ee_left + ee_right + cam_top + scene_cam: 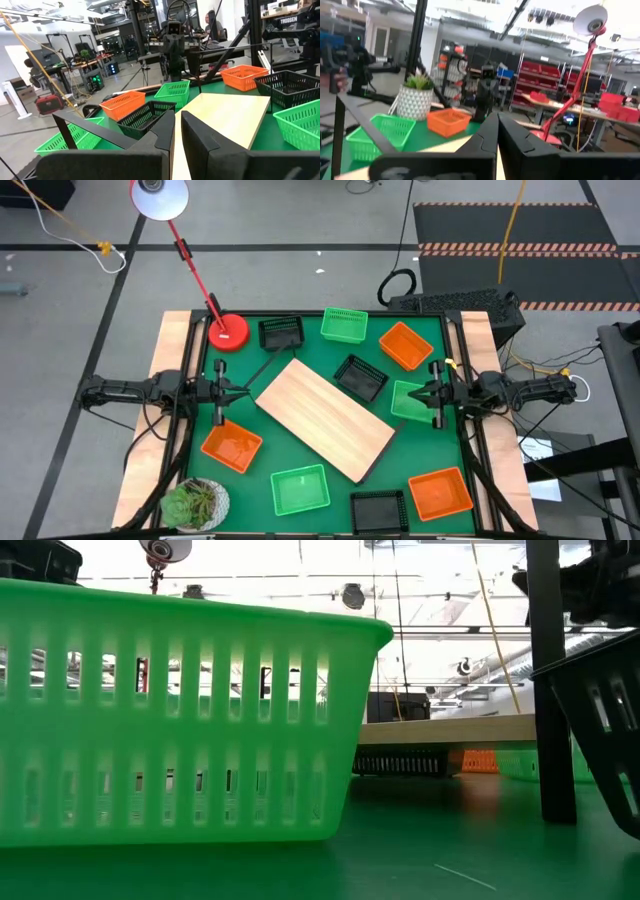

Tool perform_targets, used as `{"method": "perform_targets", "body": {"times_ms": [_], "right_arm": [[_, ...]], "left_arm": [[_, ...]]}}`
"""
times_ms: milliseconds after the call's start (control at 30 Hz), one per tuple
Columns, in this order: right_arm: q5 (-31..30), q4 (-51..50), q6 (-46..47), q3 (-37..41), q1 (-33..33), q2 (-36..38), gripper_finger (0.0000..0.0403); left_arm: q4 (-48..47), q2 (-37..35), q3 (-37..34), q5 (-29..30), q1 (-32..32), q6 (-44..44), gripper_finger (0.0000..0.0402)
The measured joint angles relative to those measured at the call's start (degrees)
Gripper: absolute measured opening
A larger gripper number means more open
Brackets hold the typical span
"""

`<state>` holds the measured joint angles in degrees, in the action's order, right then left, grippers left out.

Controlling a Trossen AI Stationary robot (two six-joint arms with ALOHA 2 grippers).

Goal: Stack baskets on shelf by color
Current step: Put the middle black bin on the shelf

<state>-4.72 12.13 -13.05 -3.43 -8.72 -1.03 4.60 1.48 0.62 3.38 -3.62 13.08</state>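
The light-wood shelf (322,418) stands slantwise mid-table, its board (450,730) raised a little above the green mat. Several baskets sit loose on the mat around it: black (281,332), green (344,325) and orange (405,345) at the far side, black (360,377) and green (410,400) beside the shelf, and orange (231,446), green (300,489), black (379,510) and orange (440,493) nearer. My left gripper (225,391) (177,135) hovers at the left edge with its fingers all but together and nothing between them. My right gripper (430,392) (497,122) hovers shut at the right edge.
A red lamp base (229,332) stands at the far left corner, its stem leaning out to the white head (160,198). A potted plant (196,503) sits at the near left corner. Bare wooden strips (165,380) flank the mat.
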Motion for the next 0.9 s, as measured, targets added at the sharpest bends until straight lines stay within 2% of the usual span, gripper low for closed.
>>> {"method": "perform_targets", "body": {"times_ms": [167,367,667,900], "right_arm": [[-1.2,-5.5,0.7,-8.8,0.0,-5.0,0.0000],[-1.4,-12.4,7.4,-24.1,0.0,-15.7,0.0000],[-1.7,-27.5,9.7,-45.7,0.0,-31.6,0.0000],[-6.0,-42.7,13.7,-59.7,0.1,-41.2,0.0000]], "left_arm": [[0.0,0.0,0.0,0.0,0.0,0.2,0.0035],[-0.1,0.0,0.0,0.1,0.0,0.2,0.0035],[-0.1,0.0,0.0,0.2,0.0,-0.1,0.0035],[-0.1,0.0,0.0,0.2,0.0,0.0,0.0035]]}}
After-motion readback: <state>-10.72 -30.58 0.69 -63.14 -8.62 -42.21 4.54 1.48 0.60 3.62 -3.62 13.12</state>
